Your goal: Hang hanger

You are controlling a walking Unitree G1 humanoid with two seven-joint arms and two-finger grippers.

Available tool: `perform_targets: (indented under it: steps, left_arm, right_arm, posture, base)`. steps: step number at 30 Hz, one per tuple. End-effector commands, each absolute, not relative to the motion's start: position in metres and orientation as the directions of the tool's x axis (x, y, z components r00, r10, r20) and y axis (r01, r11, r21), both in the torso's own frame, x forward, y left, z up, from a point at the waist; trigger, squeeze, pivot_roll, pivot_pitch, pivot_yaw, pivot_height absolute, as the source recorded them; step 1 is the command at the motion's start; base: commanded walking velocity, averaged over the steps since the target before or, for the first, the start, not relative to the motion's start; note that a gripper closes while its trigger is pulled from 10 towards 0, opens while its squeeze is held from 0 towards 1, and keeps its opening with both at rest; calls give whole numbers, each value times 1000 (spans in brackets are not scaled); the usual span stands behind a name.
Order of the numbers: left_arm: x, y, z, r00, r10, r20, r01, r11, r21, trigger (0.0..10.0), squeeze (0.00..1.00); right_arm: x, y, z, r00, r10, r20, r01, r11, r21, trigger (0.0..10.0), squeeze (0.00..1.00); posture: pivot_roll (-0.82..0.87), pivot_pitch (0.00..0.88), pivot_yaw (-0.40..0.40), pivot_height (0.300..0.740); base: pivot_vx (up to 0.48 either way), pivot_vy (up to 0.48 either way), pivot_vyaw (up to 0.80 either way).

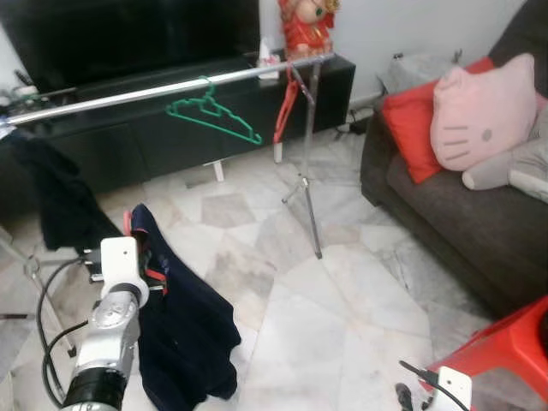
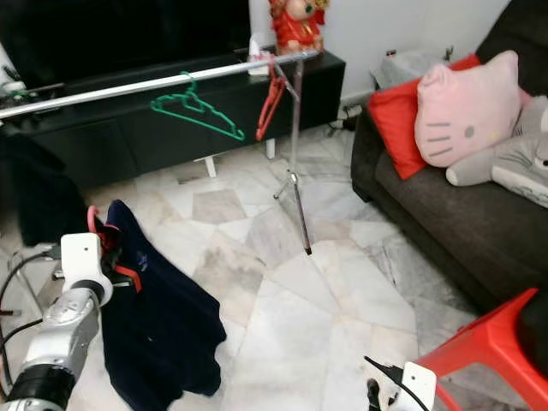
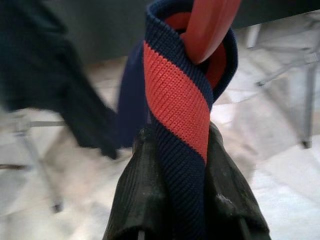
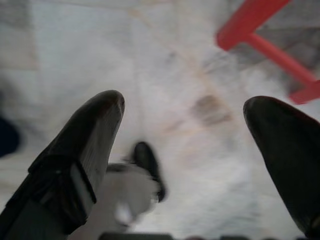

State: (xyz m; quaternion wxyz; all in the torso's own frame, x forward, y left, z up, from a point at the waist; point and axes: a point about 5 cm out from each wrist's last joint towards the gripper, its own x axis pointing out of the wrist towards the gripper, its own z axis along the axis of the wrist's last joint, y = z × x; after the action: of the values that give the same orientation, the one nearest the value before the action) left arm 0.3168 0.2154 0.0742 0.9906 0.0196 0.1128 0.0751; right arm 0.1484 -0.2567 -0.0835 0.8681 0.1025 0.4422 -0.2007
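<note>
1. No brand, label or writing could be read anywhere.
2. The left end effector [image 3: 180,165] was clenched on the navy-and-red striped collar [image 3: 175,100] of a navy garment [image 1: 184,325], with the red hanger [image 3: 210,22] threaded through that collar; the garment hung low, well below the silver rail [image 1: 154,90].
3. The left wrist view showed the collar's knit stripes pinched between the black fingers [image 3: 137,195], while the head views showed the whole garment draped beside the left arm.
4. The right end effector [image 4: 185,145] was released, its fingers spread wide over the marble floor [image 1: 342,317], far below the rail.
5. On the rail hung a green hanger [image 1: 214,116] and another red hanger [image 1: 285,107] near its end.
6. Beyond the rail's stand sat a dark sofa [image 1: 462,214] with a pink cat cushion [image 1: 484,111], and a red stool [image 1: 505,347] stood nearer.
</note>
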Motion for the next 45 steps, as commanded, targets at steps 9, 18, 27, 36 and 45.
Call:
perform_targets:
  steps: [9, 18, 27, 36, 45]
  left_arm:
    - [317, 228, 82, 966, 189, -179, -178, 981, 77, 10000, 0]
    - [319, 224, 82, 967, 184, -175, -173, 982, 78, 10000, 0]
    - [321, 222, 83, 970, 170, -171, -156, 984, 91, 10000, 0]
    - [322, 219, 83, 972, 160, -174, -145, 985, 94, 10000, 0]
    - [321, 219, 83, 976, 140, -169, -121, 986, 116, 10000, 0]
  right_arm:
    - [159, -250, -81, 563, -224, -796, 409, 912, 33, 10000, 0]
    - [160, -250, -81, 568, -216, -794, 396, 918, 34, 10000, 0]
    - [161, -251, -80, 569, -212, -794, 399, 916, 41, 10000, 0]
    - [161, -250, -80, 568, -204, -797, 407, 912, 57, 10000, 0]
    - [162, -251, -80, 568, -196, -799, 397, 916, 57, 10000, 0]
  posture:
    - [-116, 0, 33, 740]
    - [-118, 0, 31, 740]
    - [-115, 0, 30, 740]
    - [-116, 0, 30, 740]
    - [-113, 2, 24, 740]
  base:
    - [347, 0, 0]
    - [341, 0, 708]
    - [333, 0, 676]
    - [325, 0, 0]
    - [278, 0, 0]
